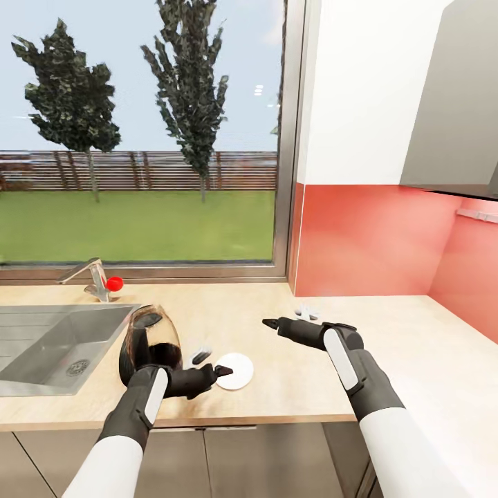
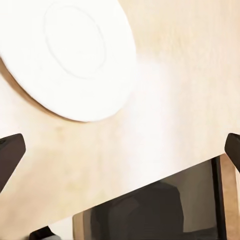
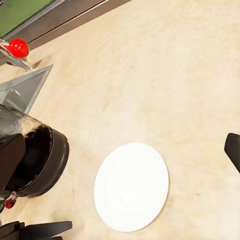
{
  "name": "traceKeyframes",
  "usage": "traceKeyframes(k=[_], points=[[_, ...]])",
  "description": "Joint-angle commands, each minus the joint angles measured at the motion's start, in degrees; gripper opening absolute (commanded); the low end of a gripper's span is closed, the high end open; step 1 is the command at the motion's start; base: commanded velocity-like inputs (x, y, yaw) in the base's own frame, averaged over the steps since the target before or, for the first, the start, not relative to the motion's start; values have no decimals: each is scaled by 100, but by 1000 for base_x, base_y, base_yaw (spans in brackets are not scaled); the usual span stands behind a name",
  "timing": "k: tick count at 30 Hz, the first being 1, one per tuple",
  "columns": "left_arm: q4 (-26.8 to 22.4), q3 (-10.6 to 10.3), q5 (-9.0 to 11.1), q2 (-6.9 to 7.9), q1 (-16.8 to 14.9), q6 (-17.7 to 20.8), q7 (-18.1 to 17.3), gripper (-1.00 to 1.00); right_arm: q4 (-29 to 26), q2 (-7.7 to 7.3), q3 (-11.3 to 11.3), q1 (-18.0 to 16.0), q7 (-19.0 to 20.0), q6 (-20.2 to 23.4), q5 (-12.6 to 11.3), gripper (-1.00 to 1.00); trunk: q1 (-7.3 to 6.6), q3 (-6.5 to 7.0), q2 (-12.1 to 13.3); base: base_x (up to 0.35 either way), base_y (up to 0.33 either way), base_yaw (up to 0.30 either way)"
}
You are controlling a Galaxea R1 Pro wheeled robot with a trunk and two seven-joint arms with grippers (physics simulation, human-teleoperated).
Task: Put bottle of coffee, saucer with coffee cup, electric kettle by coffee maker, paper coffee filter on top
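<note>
Electric kettle [image 1: 149,344] stands on the counter [image 1: 249,325] just right of the steel sink [image 1: 55,346], w/ the white saucer [image 1: 235,371] lying flat near its right side, not touching. Left gripper [image 1: 213,364] hovers over the gap btwn kettle and saucer, jaws spread wide, holding nothing. Right gripper [image 1: 287,319] hangs over bare counter further right and back, also wide open and empty. Faucet [image 1: 90,277] w/ red knob sits behind the sink by the window [image 1: 138,131].
</note>
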Motion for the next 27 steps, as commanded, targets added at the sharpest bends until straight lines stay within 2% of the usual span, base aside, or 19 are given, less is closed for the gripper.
traceKeyframes(k=[1, 9, 27], points=[[-2, 27, 45, -2, 2, 54, 19, 100, -2, 1, -8, -2, 28, 22, 27, 100, 2, -3, -5, 0, 0, 0], [65, 39, 51, 14, 48, 64, 18, 100, 88, 11, -14, 1, 28, 23, 21, 100, 2, -3, -5, 1, 0, 0], [77, 37, 51, -1, 63, 56, 34, 100, 375, 27, -5, 1, 30, 23, 13, 100, 2, -3, -5, 69, 0, 0]])
